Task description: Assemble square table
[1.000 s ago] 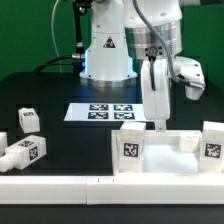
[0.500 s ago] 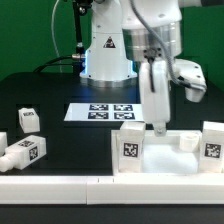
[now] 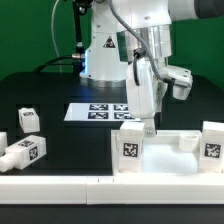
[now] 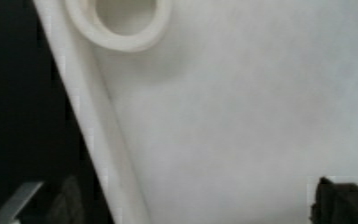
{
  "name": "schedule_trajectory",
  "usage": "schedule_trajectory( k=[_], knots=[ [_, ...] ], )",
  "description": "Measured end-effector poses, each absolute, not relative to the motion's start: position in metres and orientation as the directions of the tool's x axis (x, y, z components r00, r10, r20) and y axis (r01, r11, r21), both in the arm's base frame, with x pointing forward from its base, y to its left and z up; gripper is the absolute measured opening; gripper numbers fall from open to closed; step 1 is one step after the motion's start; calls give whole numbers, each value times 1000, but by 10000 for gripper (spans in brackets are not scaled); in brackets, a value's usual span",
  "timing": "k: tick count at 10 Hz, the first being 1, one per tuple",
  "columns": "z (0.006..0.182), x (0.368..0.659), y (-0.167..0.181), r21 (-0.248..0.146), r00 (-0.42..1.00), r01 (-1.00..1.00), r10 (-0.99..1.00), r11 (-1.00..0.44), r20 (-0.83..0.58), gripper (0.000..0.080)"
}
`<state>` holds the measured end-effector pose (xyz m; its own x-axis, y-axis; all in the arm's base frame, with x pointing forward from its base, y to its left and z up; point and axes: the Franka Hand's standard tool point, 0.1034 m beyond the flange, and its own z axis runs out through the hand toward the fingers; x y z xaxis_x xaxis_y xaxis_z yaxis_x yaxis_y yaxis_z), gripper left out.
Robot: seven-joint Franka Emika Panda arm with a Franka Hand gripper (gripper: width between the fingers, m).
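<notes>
The square panel (image 4: pixel 229 130) looks like white plastic. It is smooth and a little dull, with no bright shine. Its round corner socket (image 4: pixel 123 25) is the same smooth white plastic. A stubby leg (image 3: pixel 28 120) at the exterior view's left is white plastic too, and its black-and-white tag looks flat and printed. The table (image 3: pixel 60 90) is black and matt. The marker board (image 3: pixel 100 112) in the middle of the exterior view is thin, flat and white, like card. The rail (image 3: pixel 60 186) along the bottom is smooth and white. The robot arm (image 3: pixel 105 45) has a hard, shiny white shell.
</notes>
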<state>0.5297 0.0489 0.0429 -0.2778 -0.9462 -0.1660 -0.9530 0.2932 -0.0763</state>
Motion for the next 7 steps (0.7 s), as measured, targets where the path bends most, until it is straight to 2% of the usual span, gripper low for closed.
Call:
schedule_trajectory(
  k=[1,2,3,4,5,7],
  knots=[
    [43,530,49,-76,-276,-954,-947,291,-165,648],
    [41,525,56,-40,-190,-979,-968,199,-162,648],
    [40,523,58,-29,-112,-993,-981,118,-157,648],
    [39,518,63,6,-6,-1000,-988,5,-157,648],
    [39,517,67,24,18,-999,-986,-22,-163,648],
    [39,517,66,23,15,-1000,-987,-19,-162,648]
  ],
)
